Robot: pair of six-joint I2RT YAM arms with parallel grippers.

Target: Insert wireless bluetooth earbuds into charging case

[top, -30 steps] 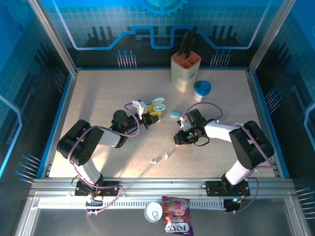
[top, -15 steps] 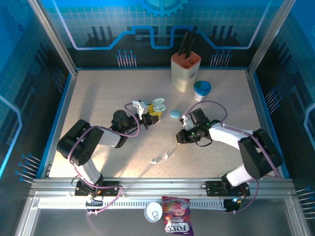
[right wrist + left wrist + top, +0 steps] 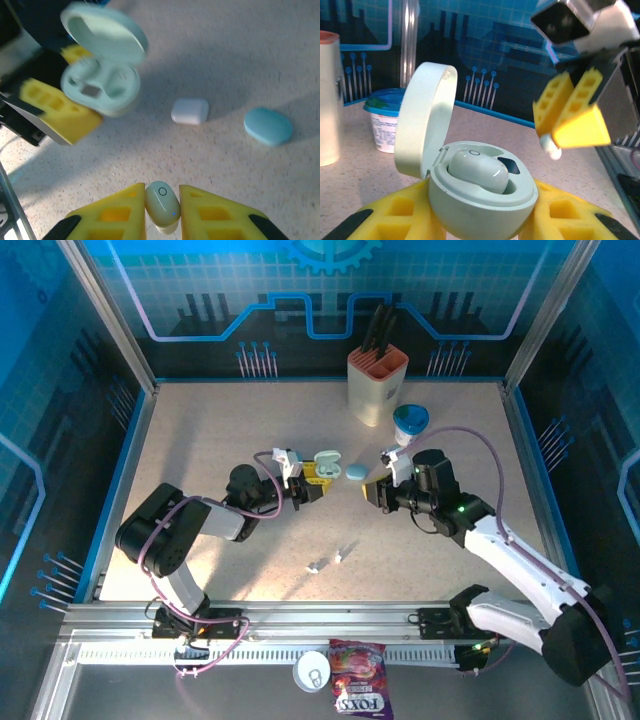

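Right gripper [image 3: 162,214] pinches a bud [image 3: 162,202], likely light and slick, across its body; left gripper [image 3: 480,222] clamps the case [image 3: 482,197] mid table [image 3: 200,440].

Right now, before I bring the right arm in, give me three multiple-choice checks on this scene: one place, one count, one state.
1. Where is the closed pale blue pebble-shaped case?
A) lying on the speckled table
B) on top of the knife block
C) inside the yoghurt cup

2. How many earbuds sit inside the open pale green charging case held by the left gripper?
A) none
B) one
C) two

3. The right gripper is:
A) open and empty
B) shut on a pale green oval earbud
C) shut on a white box

Answers:
1 A: the top view shows it flat on the surface between the grippers.
2 B: the left wrist view shows one seated bud beside a dark empty slot.
3 B: its yellow fingers press the earbud's sides.
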